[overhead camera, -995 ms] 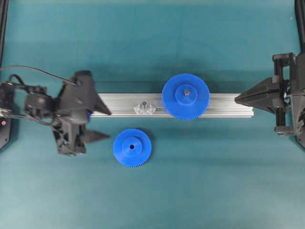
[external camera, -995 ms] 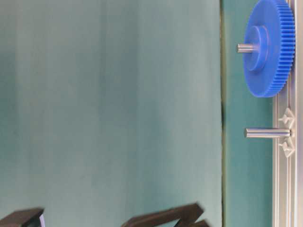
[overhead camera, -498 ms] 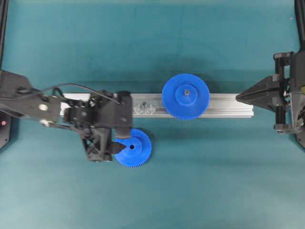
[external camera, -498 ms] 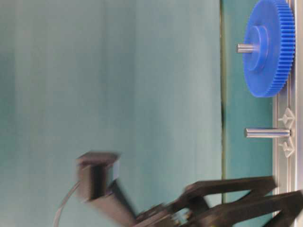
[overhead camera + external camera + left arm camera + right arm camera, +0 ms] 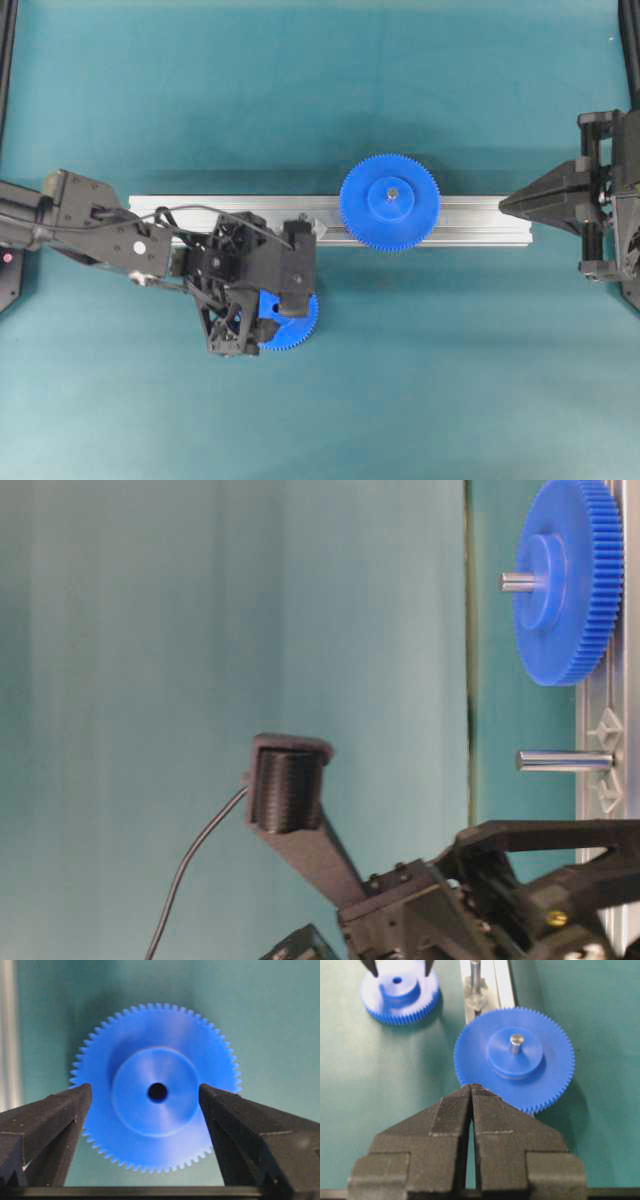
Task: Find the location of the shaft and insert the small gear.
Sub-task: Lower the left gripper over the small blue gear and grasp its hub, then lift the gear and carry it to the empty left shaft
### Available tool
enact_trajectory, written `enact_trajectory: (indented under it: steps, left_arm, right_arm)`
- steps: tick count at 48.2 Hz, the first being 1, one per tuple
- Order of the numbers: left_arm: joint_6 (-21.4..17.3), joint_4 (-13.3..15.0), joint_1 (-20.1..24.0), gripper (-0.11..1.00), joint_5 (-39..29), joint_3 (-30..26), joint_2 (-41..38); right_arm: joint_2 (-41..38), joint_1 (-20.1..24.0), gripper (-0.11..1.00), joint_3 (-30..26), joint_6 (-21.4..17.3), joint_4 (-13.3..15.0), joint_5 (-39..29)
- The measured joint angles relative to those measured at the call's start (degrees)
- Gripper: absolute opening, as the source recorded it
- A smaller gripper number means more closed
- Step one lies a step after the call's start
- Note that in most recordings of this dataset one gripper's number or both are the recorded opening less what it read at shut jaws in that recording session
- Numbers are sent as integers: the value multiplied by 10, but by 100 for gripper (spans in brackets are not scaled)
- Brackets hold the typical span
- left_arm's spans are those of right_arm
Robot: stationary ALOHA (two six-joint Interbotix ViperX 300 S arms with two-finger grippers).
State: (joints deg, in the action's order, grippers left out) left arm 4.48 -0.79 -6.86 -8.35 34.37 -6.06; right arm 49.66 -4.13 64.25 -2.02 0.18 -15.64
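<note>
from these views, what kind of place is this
Likely a robot assembly test bench: teal mat tabletop, grooved aluminium rail carrying a large blue plastic gear, and black robot fingers around a smaller blue gear.

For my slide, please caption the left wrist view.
Open left hand straddles the small gear hub on green table.

Two blue gears [image 5: 399, 991] [image 5: 515, 1057], one bare shaft [image 5: 475, 975], one rail [image 5: 480, 221]

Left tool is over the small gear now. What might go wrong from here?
1. The left tool is open with its fingers straddling the raised hub of the small gear; closing off-centre may tilt the gear or let it slip.
2. The shaft stands close beside the large gear on the rail; on insertion the teeth may clash instead of meshing.
</note>
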Motion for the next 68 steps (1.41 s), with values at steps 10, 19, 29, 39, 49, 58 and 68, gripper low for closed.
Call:
enact_trajectory:
  steps: [10,19,29,39,49,58,68]
  left_arm:
    - [1,0,-1,91,-2,-3,-10]
    - [2,0,-1,91,-3,-4,-17]
    - [4,0,-1,91,-3,-5,-21]
    - [8,0,-1,91,-3,-9,-25]
    - [11,0,-1,90,-17,-11,-25]
    - [15,-1,-1,86,-54,-18,-25]
    - [17,-1,-6,64,-60,-26,-26]
  right_arm:
    - [4,0,5,4,0,0,0]
    - [9,0,5,4,0,0,0]
    - [11,0,5,6,-1,0,0]
    - [12,1,5,8,-1,0,0]
    - [11,0,5,8,-1,0,0]
    - [11,0,5,8,-1,0,0]
    - [12,0,5,8,-1,1,-1]
